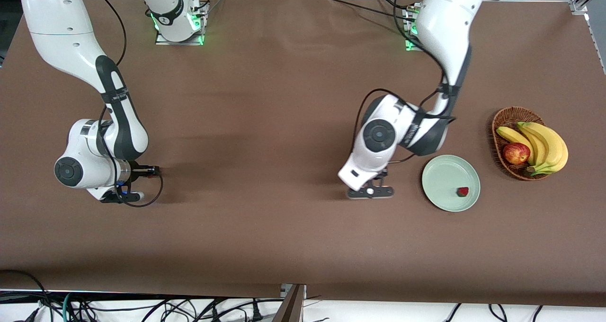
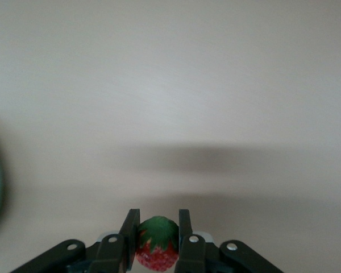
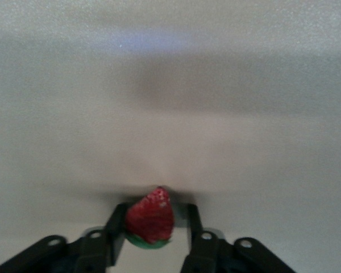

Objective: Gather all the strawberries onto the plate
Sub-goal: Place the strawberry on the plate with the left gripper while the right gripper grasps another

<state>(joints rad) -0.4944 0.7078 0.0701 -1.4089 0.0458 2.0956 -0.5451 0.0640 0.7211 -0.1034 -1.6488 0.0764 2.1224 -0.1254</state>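
Front view: my left fingers (image 1: 370, 191) are low over the brown counter (image 1: 265, 123), just beside the mint plate (image 1: 440, 175). One strawberry in the plate (image 1: 462, 192) lies near the rim closest to the camera. My right fingers (image 1: 124, 195) are over the counter at the right arm's end, well apart from the plate.

Left wrist view: my fingers are closed on a second strawberry (image 2: 157, 243), leafy top facing outward between the pads (image 2: 129, 228).

Right wrist view: my fingers are closing around a third strawberry (image 3: 150, 219), red tip pointing outward, green top tucked back between them.
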